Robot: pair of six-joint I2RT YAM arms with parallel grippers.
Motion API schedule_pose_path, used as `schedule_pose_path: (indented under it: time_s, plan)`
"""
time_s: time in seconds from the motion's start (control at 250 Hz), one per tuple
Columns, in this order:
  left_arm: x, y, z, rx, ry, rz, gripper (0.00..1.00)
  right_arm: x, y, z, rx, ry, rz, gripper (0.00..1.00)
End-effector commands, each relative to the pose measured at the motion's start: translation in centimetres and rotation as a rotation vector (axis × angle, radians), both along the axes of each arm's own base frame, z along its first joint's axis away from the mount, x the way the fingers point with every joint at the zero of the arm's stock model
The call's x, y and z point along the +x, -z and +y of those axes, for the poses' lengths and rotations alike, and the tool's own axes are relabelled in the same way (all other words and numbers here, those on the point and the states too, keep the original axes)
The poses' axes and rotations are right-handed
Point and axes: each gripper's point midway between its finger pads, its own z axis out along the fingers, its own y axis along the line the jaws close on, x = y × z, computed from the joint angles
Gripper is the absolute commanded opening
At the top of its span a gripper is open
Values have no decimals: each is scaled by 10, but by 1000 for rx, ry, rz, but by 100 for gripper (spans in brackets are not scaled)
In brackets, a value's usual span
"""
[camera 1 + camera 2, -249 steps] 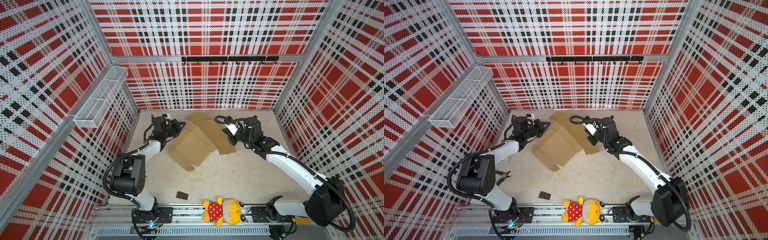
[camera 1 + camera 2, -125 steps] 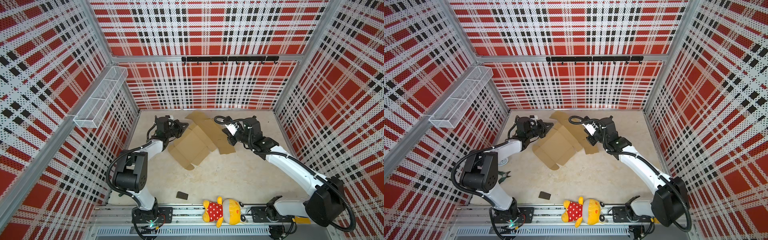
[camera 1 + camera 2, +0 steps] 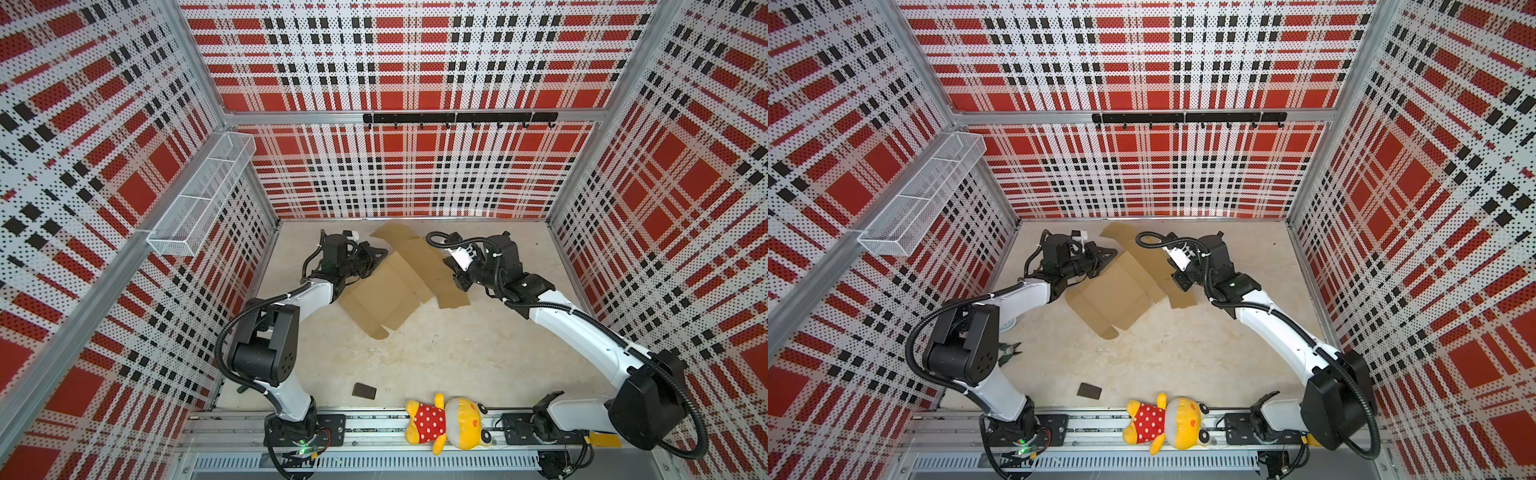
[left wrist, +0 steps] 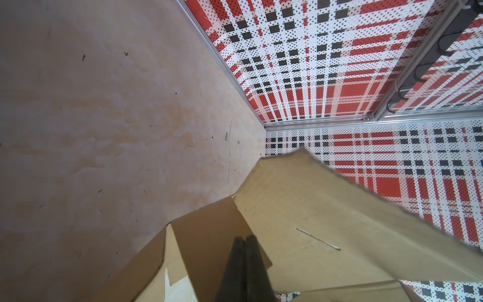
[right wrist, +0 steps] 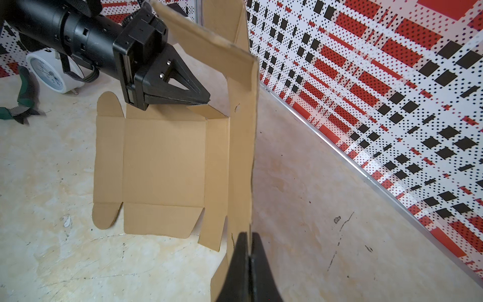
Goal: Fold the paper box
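While the right fingers point(image 5: 240, 264) clamp a raised panel of the box point(image 3: 386, 291), the left fingers point(image 5: 177, 99) — pressed together — rest against a side flap. Wall-raising is in hand; next, probably, stand that flap upright.

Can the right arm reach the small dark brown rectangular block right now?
Probably not yet: the right gripper is shut on the brown cardboard paper box; only bare floor separates it from the block.

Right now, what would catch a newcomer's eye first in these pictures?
Red, white and black plaid walls cover every side. At the far middle of the table the paper box lies as a cardboard blank, one long panel raised, with the shut left gripper at its edge and the right gripper pinching that panel. A yellow plush toy in red polka dots lies on the front rail.
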Motion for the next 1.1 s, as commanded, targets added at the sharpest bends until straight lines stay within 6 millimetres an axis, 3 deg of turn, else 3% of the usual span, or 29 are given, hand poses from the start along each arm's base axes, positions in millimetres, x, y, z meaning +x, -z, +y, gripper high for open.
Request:
schedule_pose_path:
  time_s: [0.0, 0.48, 0.88, 1.096]
  plan:
    - [3, 0, -7, 20, 22, -14, 0, 6, -26, 9, 49, -14, -63, 0]
    - [-9, 23, -25, 82, 72, 12, 0, 4, -26, 13, 45, -25, -67, 0]
    - [-7, 44, -22, 129, 70, 51, 0, 2, -22, 17, 31, -47, -65, 0]
    - [-3, 46, -24, 137, 84, 40, 0, 1, -21, 19, 34, -63, -58, 0]
